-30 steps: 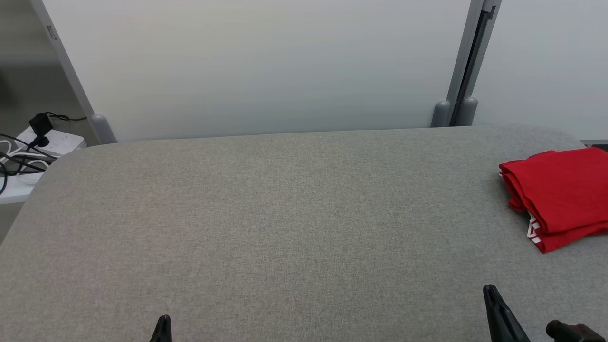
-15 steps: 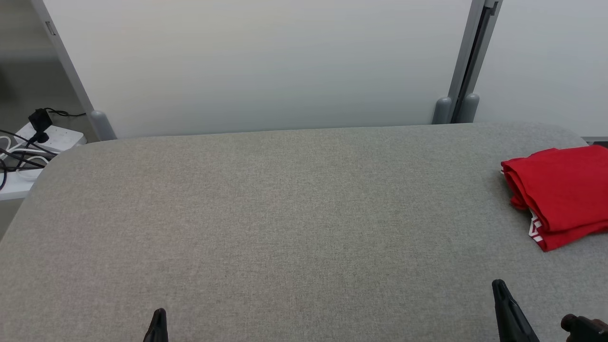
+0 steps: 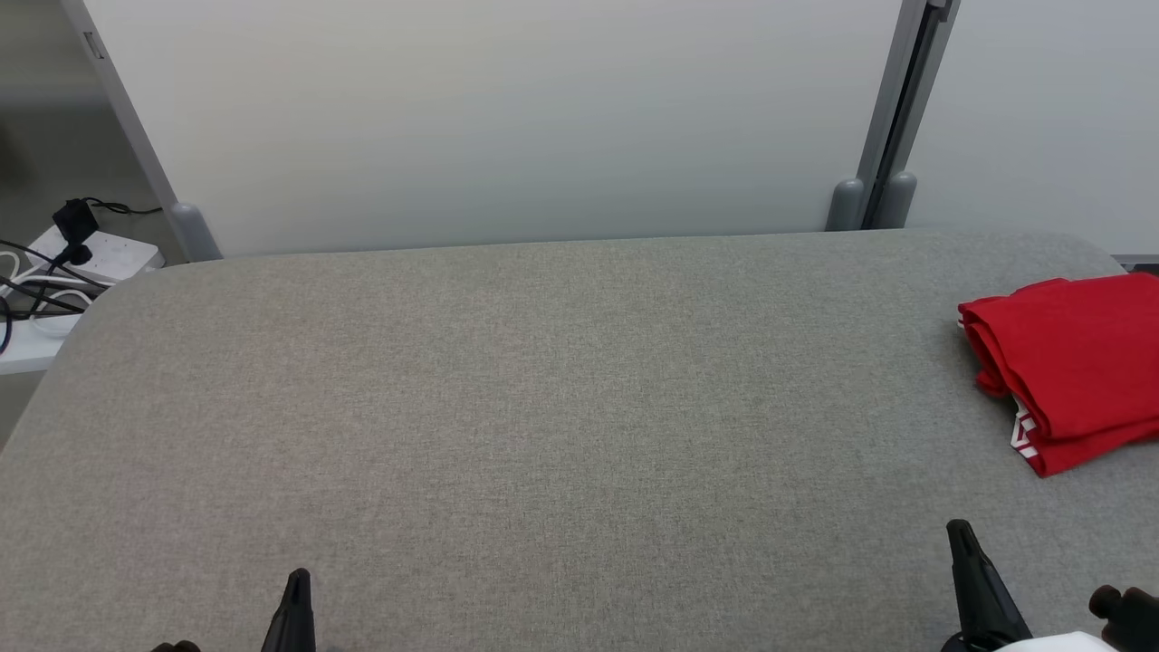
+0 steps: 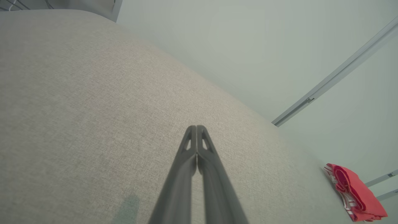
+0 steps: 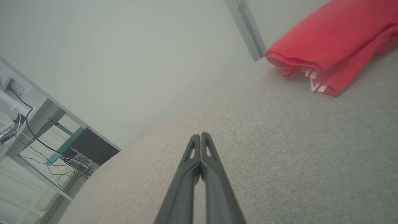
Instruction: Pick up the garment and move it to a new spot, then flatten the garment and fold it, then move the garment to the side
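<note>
While the folded red garment (image 3: pixel 1073 367) sits way over at the right edge of the grey bench (image 3: pixel 543 407), toward its far corner, both pincers hang over the near edge holding nothing. Fingers pressed tight together on the left gripper (image 4: pixel 196 128), same deal on the right gripper (image 5: pixel 200 135), well apart from the garment.

Light bright, even, diffuse in all 3 views; source can't be told. Head view sharp, w/ thin soft shadow along edge of red garment (image 3: pixel 1073 371) on grey table (image 3: pixel 543 407). Wrist views: wide-angle bend — table edge curves, partition rail (image 4: pixel 335 74) slants. Wall (image 4: pixel 233 37) washed pale, greenish cast. Fingers of left gripper (image 4: pixel 196 127) go soft near lens — faint shadow patch on cloth at their lower left.
</note>
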### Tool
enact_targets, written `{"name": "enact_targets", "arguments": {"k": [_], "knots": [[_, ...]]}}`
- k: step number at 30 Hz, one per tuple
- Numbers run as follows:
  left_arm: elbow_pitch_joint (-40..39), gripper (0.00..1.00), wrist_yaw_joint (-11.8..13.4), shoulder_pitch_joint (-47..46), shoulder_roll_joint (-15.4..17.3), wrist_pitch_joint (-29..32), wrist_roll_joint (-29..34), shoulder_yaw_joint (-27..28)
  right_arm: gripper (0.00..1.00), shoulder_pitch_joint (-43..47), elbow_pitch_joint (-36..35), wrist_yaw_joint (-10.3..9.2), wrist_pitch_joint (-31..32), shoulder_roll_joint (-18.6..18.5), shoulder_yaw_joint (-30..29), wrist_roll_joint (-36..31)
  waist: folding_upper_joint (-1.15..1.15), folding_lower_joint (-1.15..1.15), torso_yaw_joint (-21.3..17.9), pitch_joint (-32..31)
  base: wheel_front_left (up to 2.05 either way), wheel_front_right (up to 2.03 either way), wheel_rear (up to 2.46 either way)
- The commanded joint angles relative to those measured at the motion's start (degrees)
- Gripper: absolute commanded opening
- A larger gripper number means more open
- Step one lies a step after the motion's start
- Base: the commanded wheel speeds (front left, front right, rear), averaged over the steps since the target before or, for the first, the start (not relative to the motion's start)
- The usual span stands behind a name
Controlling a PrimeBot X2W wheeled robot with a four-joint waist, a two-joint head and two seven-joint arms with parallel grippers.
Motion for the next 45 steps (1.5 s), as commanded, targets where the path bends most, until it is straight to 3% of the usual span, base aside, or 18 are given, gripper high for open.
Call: {"name": "enact_targets", "arguments": {"k": [1, 45], "knots": [[-1.15, 0.00, -0.62, -3.23, 0.74, 0.44, -2.03, 1.14, 0.00, -2.65, -1.07, 0.00, 0.63, -0.93, -0.22, 2.10, 0.00, -0.01, 0.01, 0.07, 0.00, 0.00, 0.00], [0.66, 0.00, -3.14, -9.91, 1.14, 7.70, -29.49, 3.81, 0.00, -7.79, 1.52, -0.01, 7.52, -1.04, -3.73, 29.64, 0.00, -0.01, 0.29, 1.85, 0.00, 0.00, 0.00]]}}
